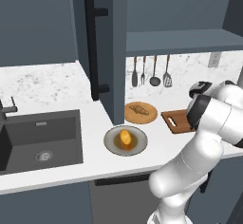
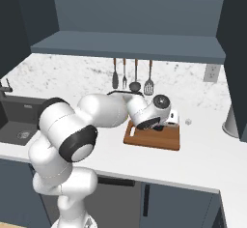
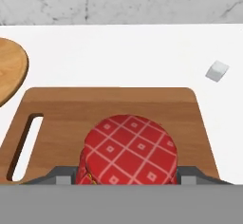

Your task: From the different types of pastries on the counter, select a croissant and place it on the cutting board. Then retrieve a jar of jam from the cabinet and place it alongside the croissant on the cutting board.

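Note:
The jar of jam [image 3: 127, 152], red with a white-checked top, sits between my gripper's [image 3: 127, 176] two fingertips, which touch its sides. Right under it is the reddish-brown cutting board [image 3: 109, 105]; whether the jar rests on it I cannot tell. In the right base view my hand and gripper [image 2: 162, 124] hang low over the cutting board [image 2: 150, 139]. The golden-brown croissant [image 1: 139, 109] lies on the round tan plate [image 1: 151, 116], left of the cutting board [image 1: 176, 122]. On a grey dish [image 1: 114, 142] nearer the front sits the orange-yellow pastry [image 1: 125, 138].
The cabinet door [image 1: 97, 47] with its black bar handle [image 1: 90, 47] stands open over the counter [image 1: 95, 166]. The dark sink [image 1: 40, 140] is at the left. Utensils [image 1: 151, 71] hang on the back wall. A small white cube [image 3: 217, 71] lies right of the board.

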